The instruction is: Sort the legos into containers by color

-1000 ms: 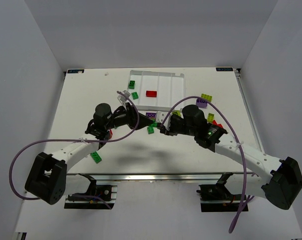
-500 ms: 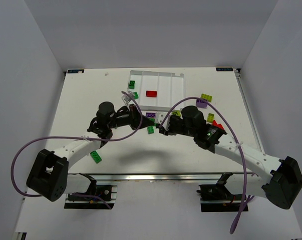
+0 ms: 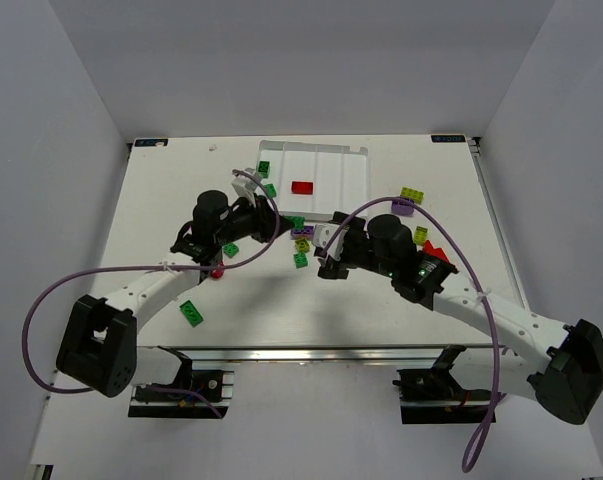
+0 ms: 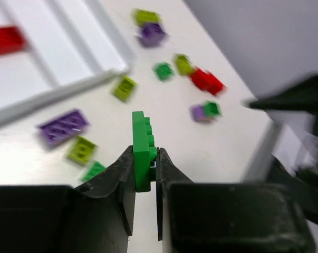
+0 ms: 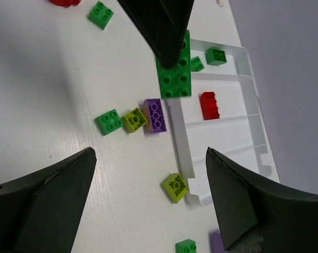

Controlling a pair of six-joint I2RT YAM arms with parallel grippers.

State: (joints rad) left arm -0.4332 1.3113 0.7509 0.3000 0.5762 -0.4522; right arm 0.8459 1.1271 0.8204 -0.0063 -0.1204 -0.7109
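Tabletop: white tabletop [image 3: 161, 200] boxed in by grey walls; both arms reach in from the near edge and meet mid-table.
Tray: white four-lane tray [image 3: 336, 160], just beyond the tips of both pincers.
Left pincer: left pincer [image 4: 145, 158] clamped tight on one green brick [image 4: 143, 145], held on edge and lifted clear of the table.
Right pincer: right pincer [image 5: 149, 158] has its jaws spread wide with nothing in them. It hangs over loose bricks at the tray's near rim.
Held brick, place: between the two pincers, seemingly by the tray's near corner in the right wrist view.
Under right pincer: purple brick [image 5: 155, 115], yellow-green brick [image 5: 134, 119] and small green brick [image 5: 110, 122] lie in a close row. A second yellow-green brick [image 5: 175, 187] sits against the tray rim.
Sorted: two green bricks [image 5: 217, 54] in the end lane, one red brick [image 5: 210, 105] in the next lane. The other two lanes look bare.
Left to do: most bricks are loose on the table, in all four colours, on both sides of the pincers.
Progress (judged): early; three in, one in hand.
Change from a second ago: the left pincer was part open and by the loose cluster. It is now closed, with its brick nearer the tray. The right jaws have widened.
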